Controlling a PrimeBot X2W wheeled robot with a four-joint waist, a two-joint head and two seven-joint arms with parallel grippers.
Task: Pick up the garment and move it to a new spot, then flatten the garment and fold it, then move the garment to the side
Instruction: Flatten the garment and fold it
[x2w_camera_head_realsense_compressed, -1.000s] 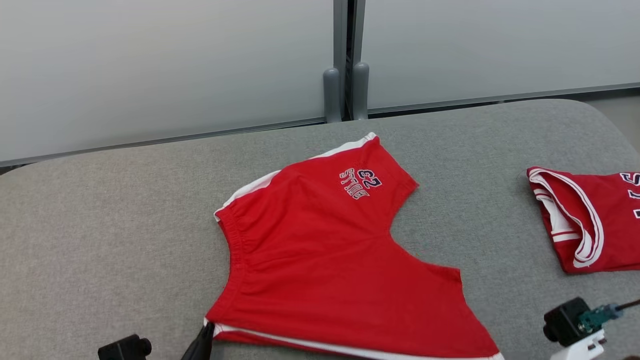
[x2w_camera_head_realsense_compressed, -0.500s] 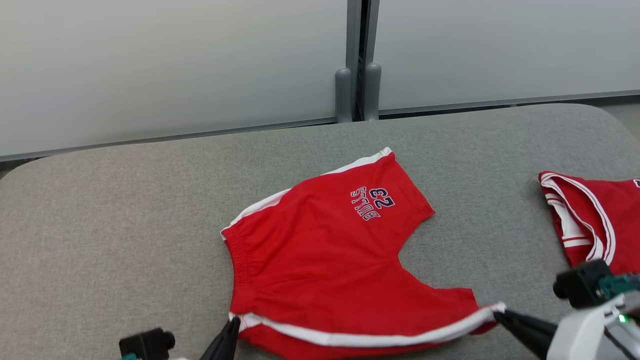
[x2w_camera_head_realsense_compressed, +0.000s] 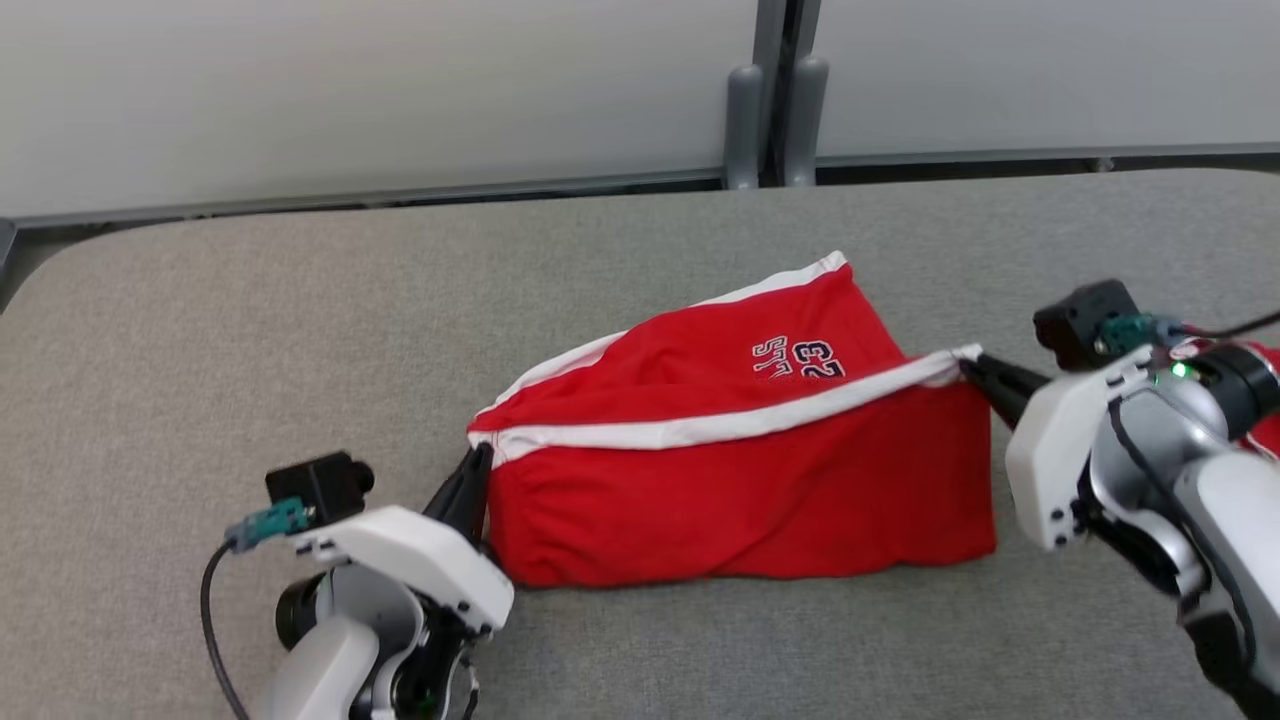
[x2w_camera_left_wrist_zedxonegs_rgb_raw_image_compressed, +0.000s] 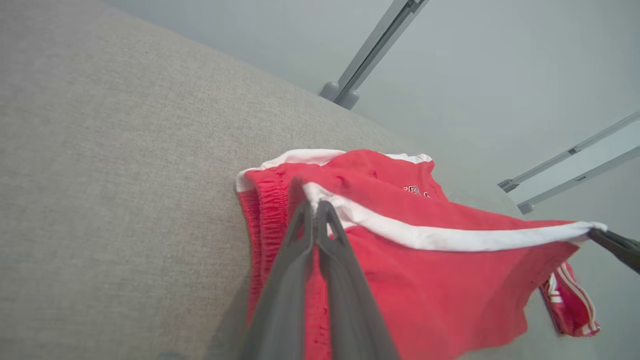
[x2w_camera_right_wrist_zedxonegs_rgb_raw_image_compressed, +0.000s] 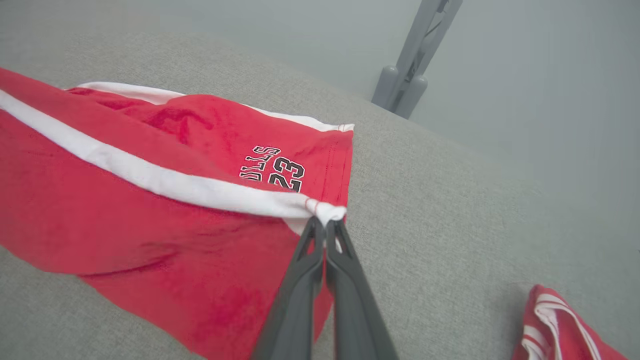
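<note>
Shorts: one pair, held by left claw, right claw.

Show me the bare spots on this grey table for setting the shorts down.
Widest bare cloth lies left of the red shorts, out to the table's left edge. A strip runs behind them, up to the grey posts. The right is crowded: the right end effector and a second red garment sit there.
</note>
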